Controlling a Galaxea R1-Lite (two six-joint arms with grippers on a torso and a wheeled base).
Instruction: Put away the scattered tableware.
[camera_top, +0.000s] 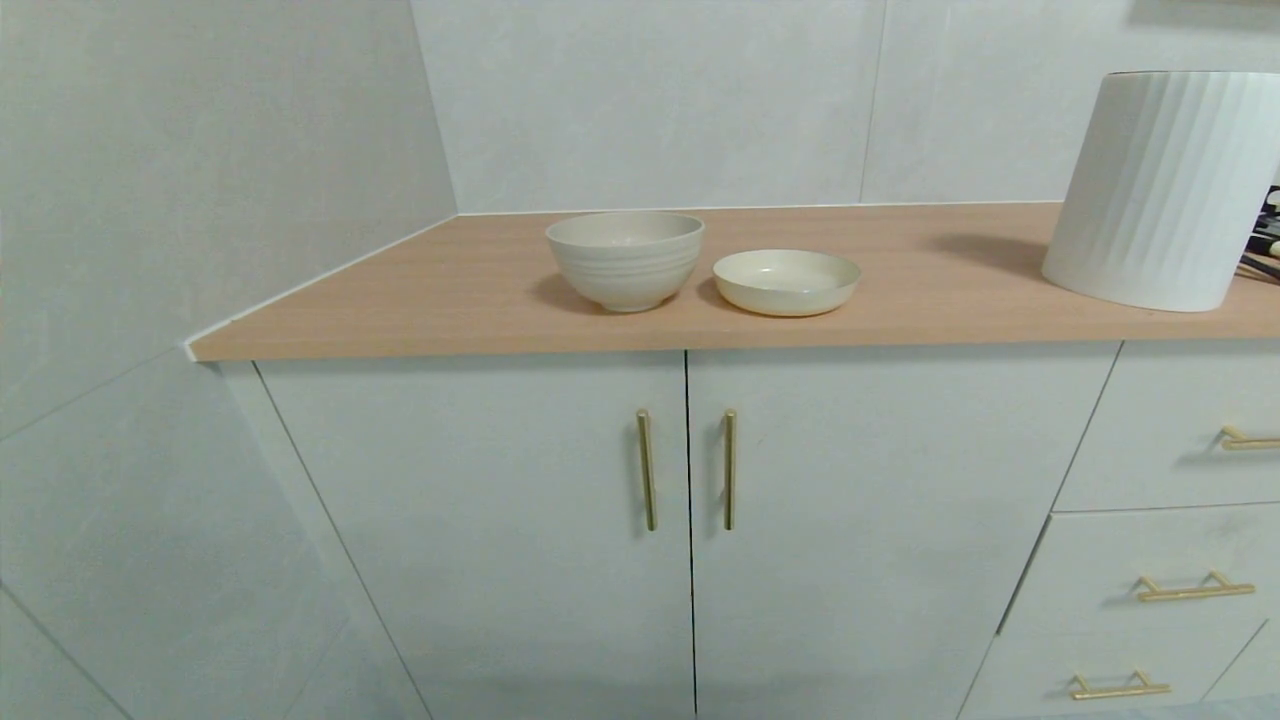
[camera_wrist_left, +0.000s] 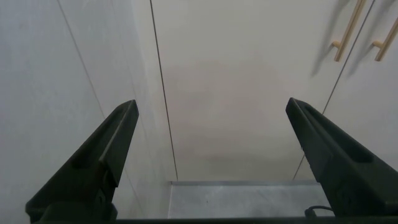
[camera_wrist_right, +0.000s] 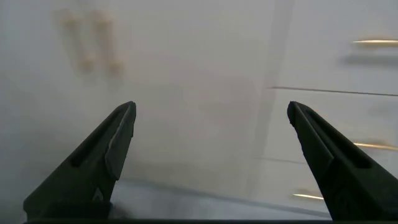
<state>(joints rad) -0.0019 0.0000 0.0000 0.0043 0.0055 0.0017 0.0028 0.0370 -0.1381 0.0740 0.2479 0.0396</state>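
Ribbed beige deep bowl and shallow cream dish sit just beside each other on the wooden counter. Left gripper, right gripper: jaws spread, facing white cabinet fronts.

Countertop bears bowl, shallow dish and white canister.
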